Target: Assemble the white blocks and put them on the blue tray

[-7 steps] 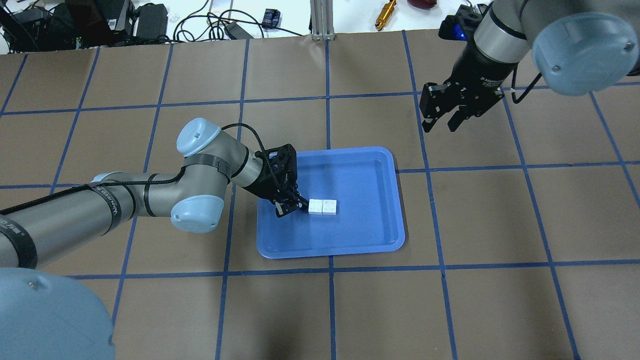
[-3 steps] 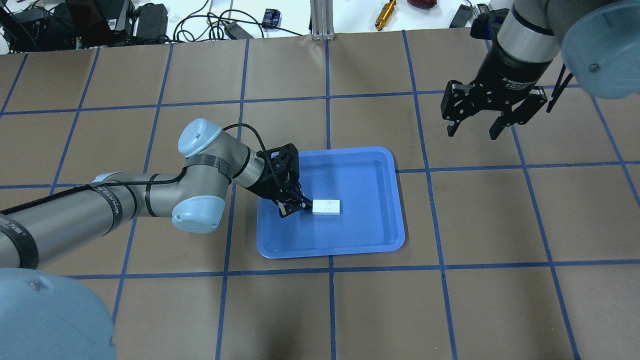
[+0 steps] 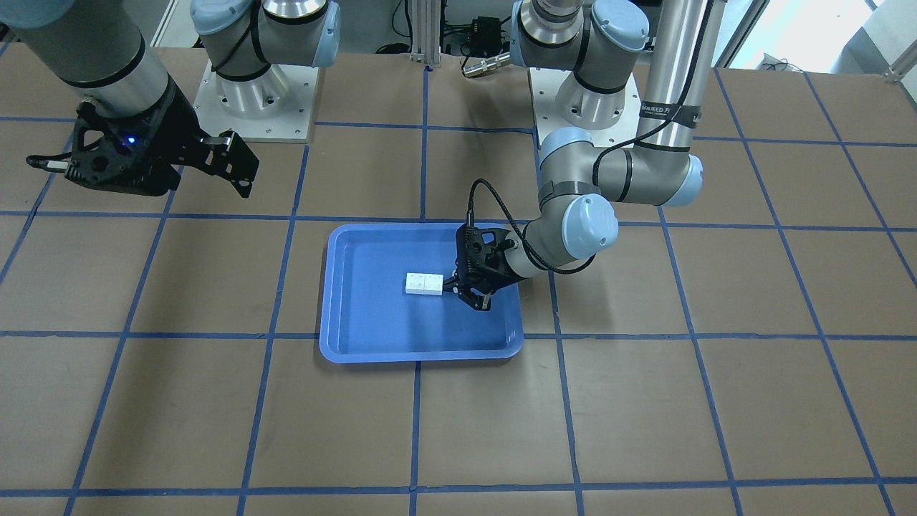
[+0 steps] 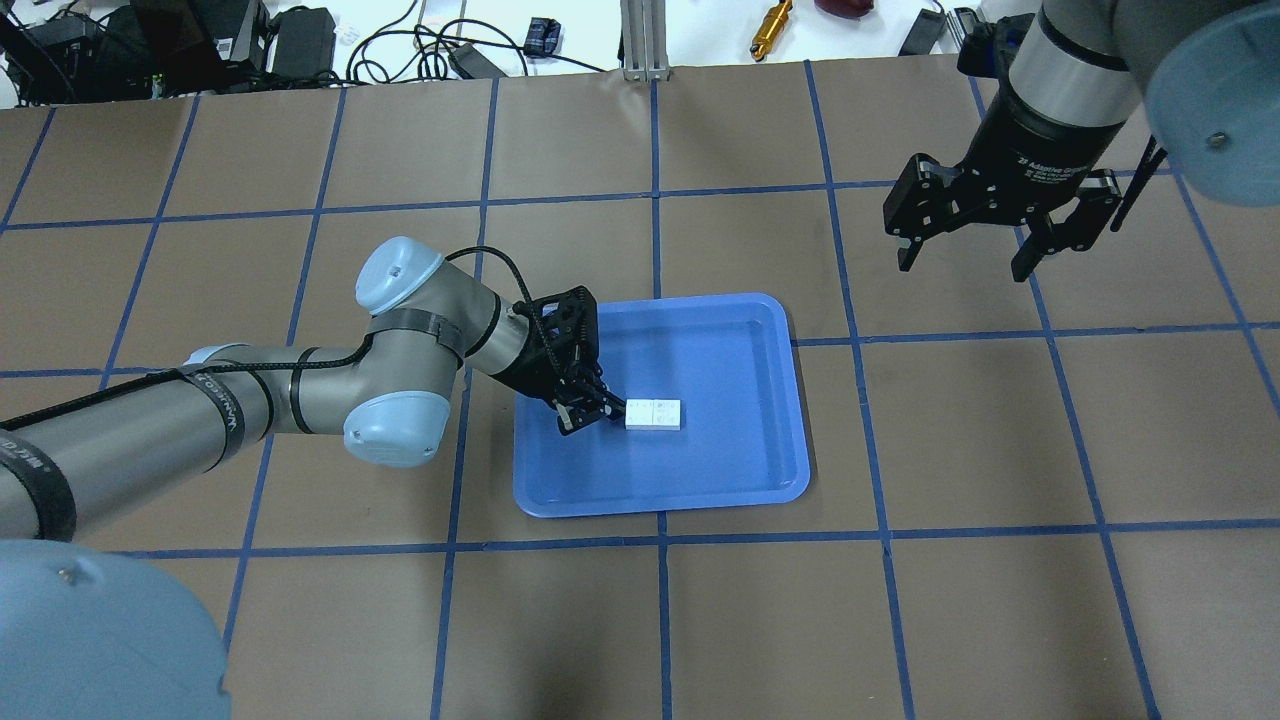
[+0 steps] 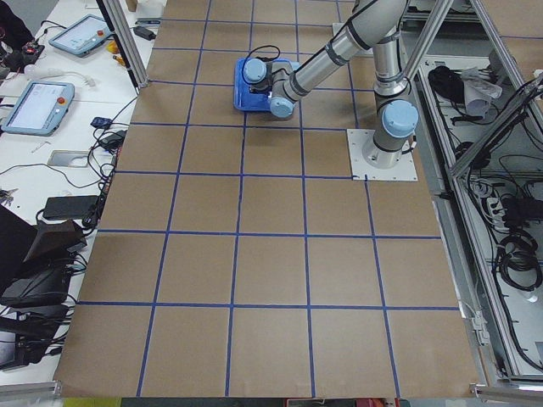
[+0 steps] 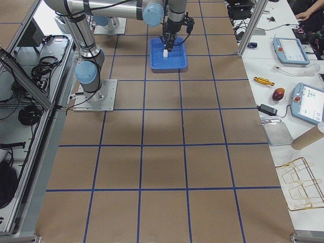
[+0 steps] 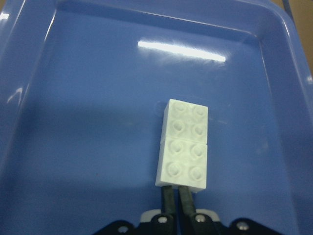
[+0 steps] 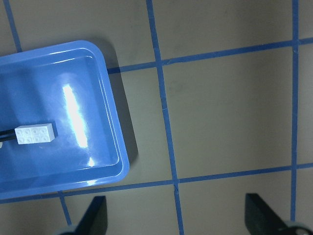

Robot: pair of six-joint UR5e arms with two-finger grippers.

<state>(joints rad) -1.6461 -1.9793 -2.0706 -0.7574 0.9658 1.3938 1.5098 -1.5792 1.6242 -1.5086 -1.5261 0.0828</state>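
The two white blocks [image 4: 652,414] are joined into one small rectangle and lie flat, studs up, on the floor of the blue tray [image 4: 720,470]. They also show in the front view [image 3: 424,284] and in the left wrist view [image 7: 183,149]. My left gripper [image 4: 612,408] is low inside the tray, its fingers [image 7: 169,196] shut together, with their tips touching the blocks' near end. My right gripper [image 4: 965,255] is open and empty, high over the table to the far right of the tray. Its wrist view shows the tray [image 8: 98,161] and the blocks [image 8: 34,133] below.
The tray stands near the middle of a brown table with a blue tape grid [image 4: 885,420]. Beyond the far edge are cables and electronics [image 4: 300,40], an aluminium post [image 4: 640,40] and a brass-coloured tool [image 4: 772,27].
My right gripper has moved to the right and its jaws have spread wider. My left gripper nudged the joined blocks slightly to the right, then stayed still.
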